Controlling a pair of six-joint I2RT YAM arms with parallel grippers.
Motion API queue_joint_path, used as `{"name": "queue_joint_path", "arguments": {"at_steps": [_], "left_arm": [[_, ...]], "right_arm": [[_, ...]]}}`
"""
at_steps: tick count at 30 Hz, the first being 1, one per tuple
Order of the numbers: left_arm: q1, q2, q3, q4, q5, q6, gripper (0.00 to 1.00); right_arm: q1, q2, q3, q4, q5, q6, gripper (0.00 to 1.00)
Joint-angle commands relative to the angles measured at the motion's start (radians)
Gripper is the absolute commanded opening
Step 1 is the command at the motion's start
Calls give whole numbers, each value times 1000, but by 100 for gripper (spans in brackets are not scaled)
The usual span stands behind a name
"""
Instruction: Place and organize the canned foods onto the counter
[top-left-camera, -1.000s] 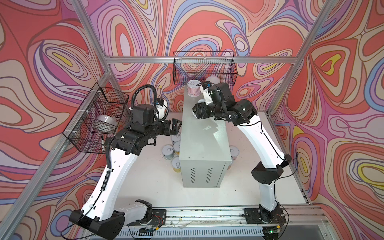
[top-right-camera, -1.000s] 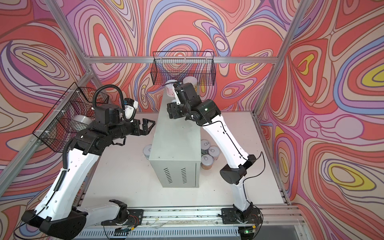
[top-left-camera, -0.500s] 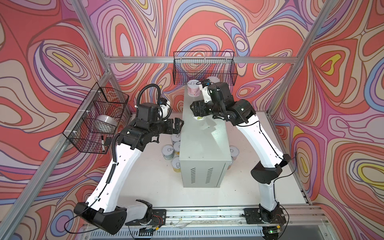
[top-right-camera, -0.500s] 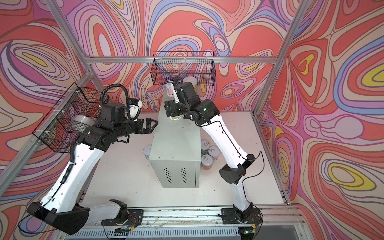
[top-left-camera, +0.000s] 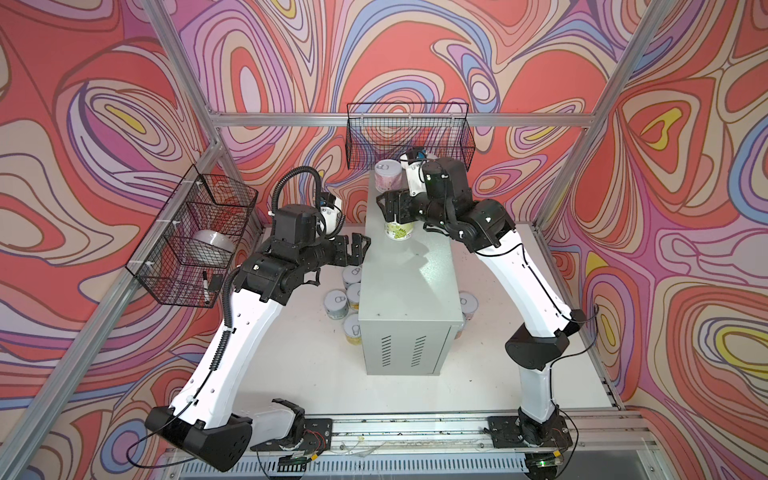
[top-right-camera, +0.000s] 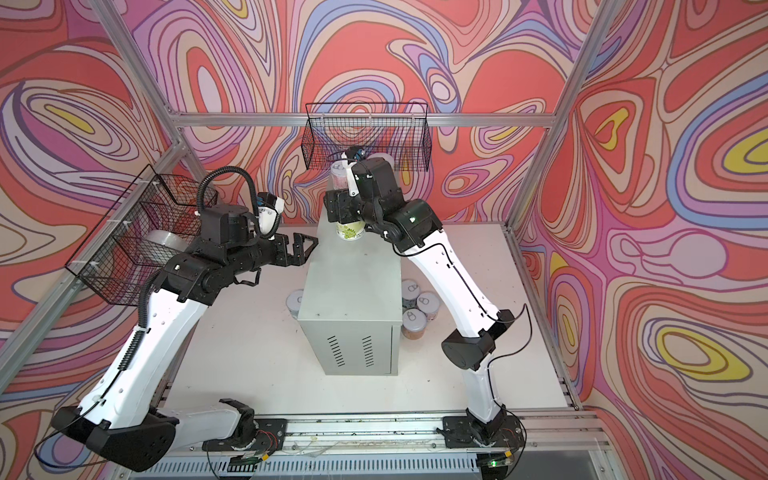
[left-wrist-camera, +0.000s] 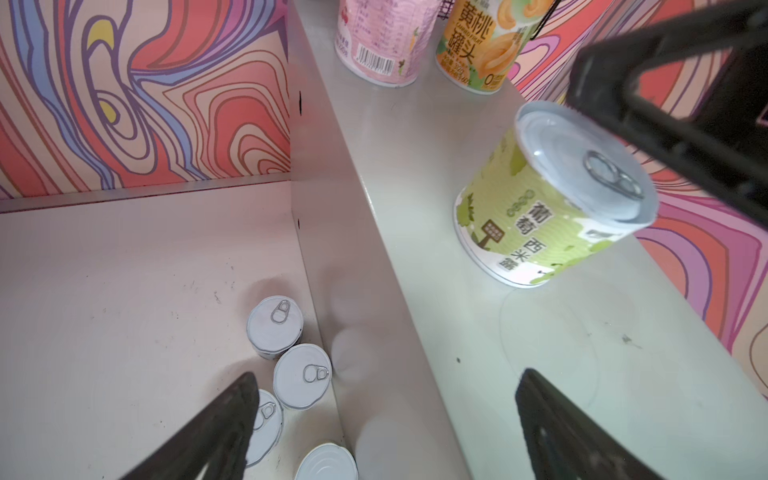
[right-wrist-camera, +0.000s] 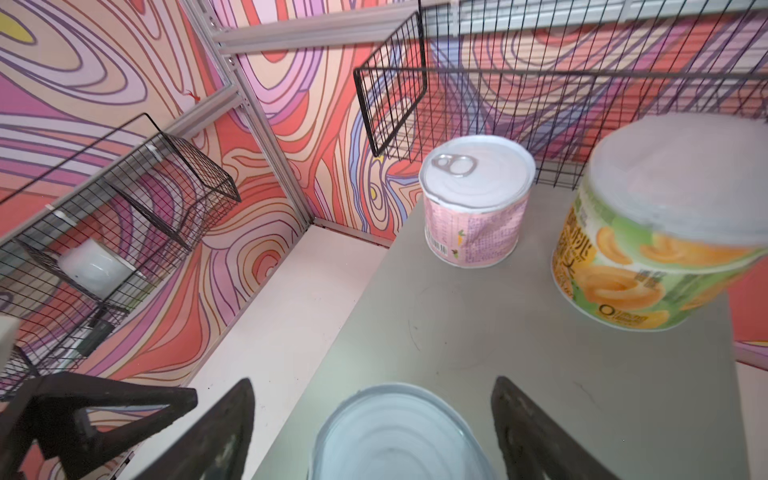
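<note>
The counter (top-left-camera: 409, 282) (top-right-camera: 353, 286) stands mid-table. Three canned foods stand on its far end: a pink can (top-left-camera: 388, 176) (right-wrist-camera: 476, 199), a peach-label can (right-wrist-camera: 665, 241) (left-wrist-camera: 478, 45) and a green can (top-left-camera: 400, 230) (top-right-camera: 351, 230) (left-wrist-camera: 552, 208). My right gripper (top-left-camera: 395, 210) (right-wrist-camera: 372, 386) hangs open over the green can, its jaws just clear on either side. My left gripper (top-left-camera: 359, 245) (top-right-camera: 305, 245) (left-wrist-camera: 386, 374) is open and empty, level with the counter's left edge. More cans stand on the table left (top-left-camera: 336, 303) (left-wrist-camera: 302, 376) and right (top-right-camera: 428, 305) of the counter.
A black wire basket (top-left-camera: 409, 133) hangs on the back wall just above the counter's far end. Another basket (top-left-camera: 183, 257) on the left wall holds a white roll (top-left-camera: 214, 245). Aluminium frame posts line the walls.
My right gripper lowered the green can onto the counter top and opened off it. My left arm barely moved, its open gripper staying by the counter's left edge.
</note>
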Motion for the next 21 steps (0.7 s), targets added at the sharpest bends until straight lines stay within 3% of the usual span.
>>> {"name": "queue_joint_path", "arguments": {"at_steps": [1, 11, 21], "left_arm": [[-32, -43, 5, 52, -30, 6, 97], [-172, 28, 31, 117, -118, 14, 90], [-198, 131, 50, 214, -139, 30, 89]], "right_arm": [[1, -124, -66, 97, 40, -11, 92], [1, -433, -482, 223, 144, 8, 90], [0, -529, -604, 216, 208, -9, 89]]}}
